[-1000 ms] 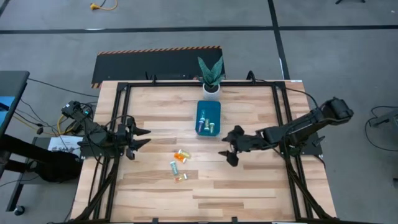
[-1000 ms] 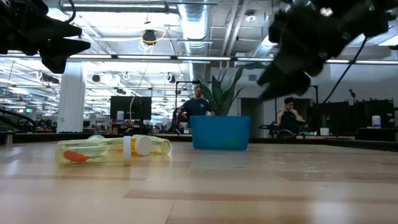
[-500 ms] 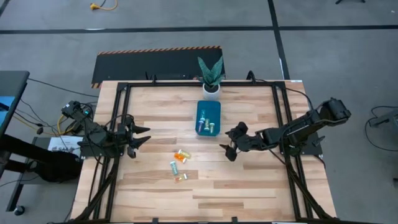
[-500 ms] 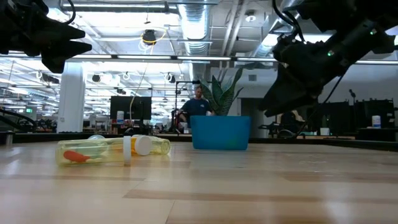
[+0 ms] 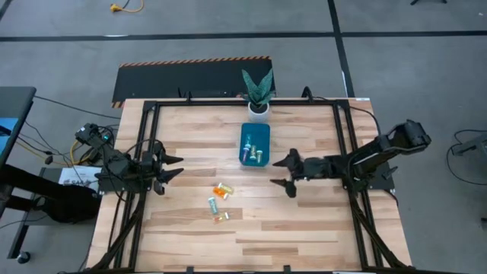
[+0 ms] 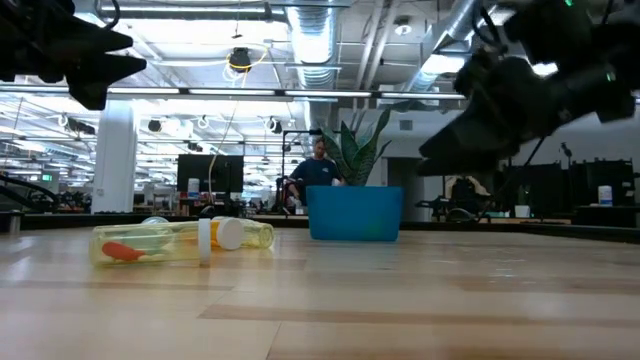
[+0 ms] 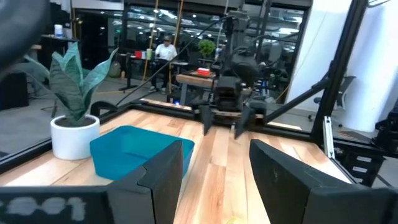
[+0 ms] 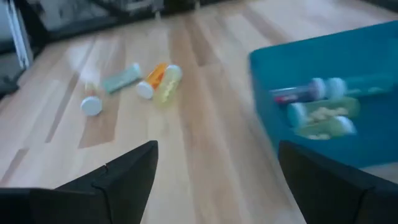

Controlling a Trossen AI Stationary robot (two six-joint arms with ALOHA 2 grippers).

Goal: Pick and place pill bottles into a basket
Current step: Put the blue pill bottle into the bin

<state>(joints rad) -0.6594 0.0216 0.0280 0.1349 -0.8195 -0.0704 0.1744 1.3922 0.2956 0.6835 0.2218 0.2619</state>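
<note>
Right claw (image 5: 287, 173) (spread wide) hovers beside basket (image 5: 256, 145).

The right arm reaches in low from the desk's right edge, its right claw (image 5: 288, 172) empty with fingers spread wide — poised mid-desk. The left arm sits folded at the left edge, its left claw (image 5: 170, 167) open too.

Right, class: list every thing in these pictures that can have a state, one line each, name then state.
Teal-blue plastic basket: upright, holding bottles.
Translucent pill bottles in the basket: lying down, capped.
Translucent pill bottles on the wooden table: lying on their sides, untouched.
Right gripper: jaws open, empty, beside the basket.
Left gripper: jaws open, empty, waiting at the table's left side.
White pot with green plant: upright.
</note>
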